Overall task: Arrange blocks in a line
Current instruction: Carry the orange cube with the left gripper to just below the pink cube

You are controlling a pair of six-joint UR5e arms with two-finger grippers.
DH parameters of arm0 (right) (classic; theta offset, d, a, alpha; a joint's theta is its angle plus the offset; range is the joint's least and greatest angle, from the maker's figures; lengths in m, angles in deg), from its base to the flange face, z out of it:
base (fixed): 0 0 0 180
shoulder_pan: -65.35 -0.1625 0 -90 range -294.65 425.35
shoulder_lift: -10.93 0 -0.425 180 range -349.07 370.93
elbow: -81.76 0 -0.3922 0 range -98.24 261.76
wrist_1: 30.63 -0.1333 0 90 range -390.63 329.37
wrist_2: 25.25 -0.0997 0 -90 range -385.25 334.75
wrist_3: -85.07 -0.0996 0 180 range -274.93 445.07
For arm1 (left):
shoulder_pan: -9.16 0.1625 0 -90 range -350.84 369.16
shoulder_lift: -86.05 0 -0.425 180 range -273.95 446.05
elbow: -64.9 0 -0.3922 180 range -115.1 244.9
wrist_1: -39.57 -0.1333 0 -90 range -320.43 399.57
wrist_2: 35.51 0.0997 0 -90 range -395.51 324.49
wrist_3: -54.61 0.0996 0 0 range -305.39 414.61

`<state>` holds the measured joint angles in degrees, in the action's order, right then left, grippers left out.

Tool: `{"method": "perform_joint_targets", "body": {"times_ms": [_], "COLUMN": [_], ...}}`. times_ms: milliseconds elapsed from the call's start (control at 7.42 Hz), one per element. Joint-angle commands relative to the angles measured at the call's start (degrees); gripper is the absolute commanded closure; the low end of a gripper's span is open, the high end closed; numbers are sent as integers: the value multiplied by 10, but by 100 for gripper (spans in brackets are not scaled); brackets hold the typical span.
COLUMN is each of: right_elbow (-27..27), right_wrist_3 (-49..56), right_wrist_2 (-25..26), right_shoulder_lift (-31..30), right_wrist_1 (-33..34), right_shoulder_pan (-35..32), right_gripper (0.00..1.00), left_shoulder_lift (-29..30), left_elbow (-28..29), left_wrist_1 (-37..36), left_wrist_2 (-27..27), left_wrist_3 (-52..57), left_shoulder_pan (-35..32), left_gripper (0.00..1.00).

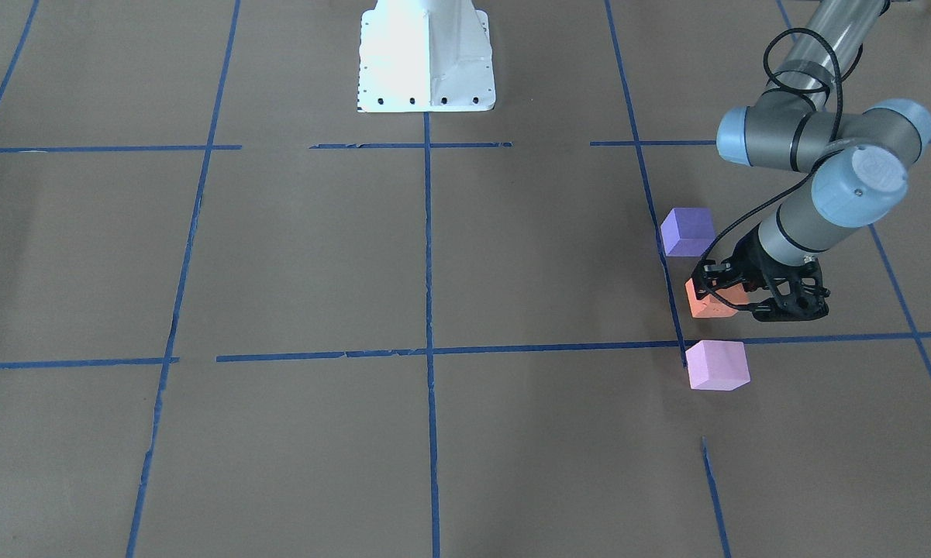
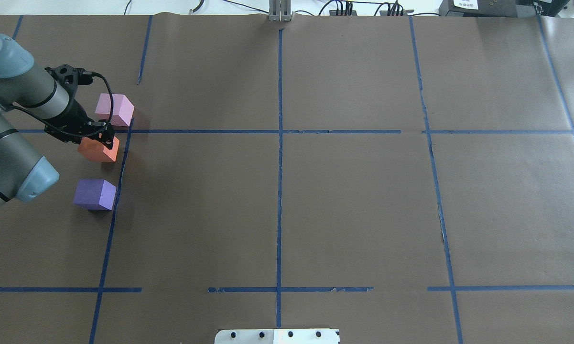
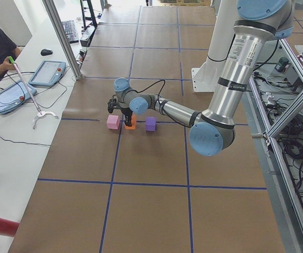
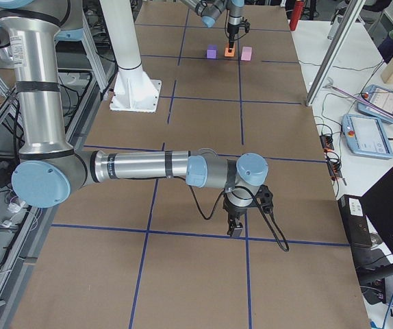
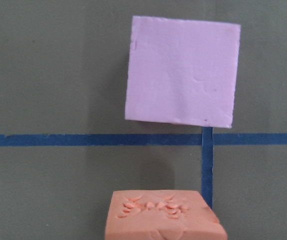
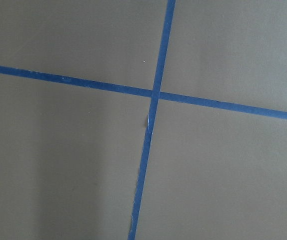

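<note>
The orange block (image 1: 707, 308) is held just above the brown paper (image 1: 512, 256) between the violet block (image 1: 687, 231) and the pink block (image 1: 717, 364), apart from both, in a row just beside a blue tape line (image 1: 647, 186). The left gripper (image 1: 725, 298) straddles it and hides part of its top, and the jaws press it. The right gripper (image 4: 235, 229) hangs low over a tape crossing, well apart; its state I cannot tell

Nothing legible anywhere. Faint lettering on the left arm (image 2: 24, 93), too small to make out. White label (image 2: 466, 4) on a black box (image 2: 490, 8) at the far right, print blurred past reading.
</note>
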<state>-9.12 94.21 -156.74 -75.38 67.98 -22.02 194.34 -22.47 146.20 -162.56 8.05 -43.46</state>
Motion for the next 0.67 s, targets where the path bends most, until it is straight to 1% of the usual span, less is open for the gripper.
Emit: {"method": "perform_joint_targets", "body": {"times_ms": [0,135,404,539], "right_elbow": [0,0,0,0], "right_wrist_3": [0,0,0,0], "right_wrist_2": [0,0,0,0], "right_shoulder_lift": [0,0,0,0], "right_wrist_1": [0,0,0,0], "right_shoulder_pan": [0,0,0,0], "right_gripper": [0,0,0,0], "left_shoulder_lift": [2,1,1,1], "left_elbow": [6,7,11,11], "left_wrist_1": [6,6,6,6], "left_wrist_2": [0,-1,-7,-8], "left_wrist_3": [-1,-1,-1,-1], "left_shoulder_pan": [7,8,8,8], "left_gripper": [96,94,74,68]}}
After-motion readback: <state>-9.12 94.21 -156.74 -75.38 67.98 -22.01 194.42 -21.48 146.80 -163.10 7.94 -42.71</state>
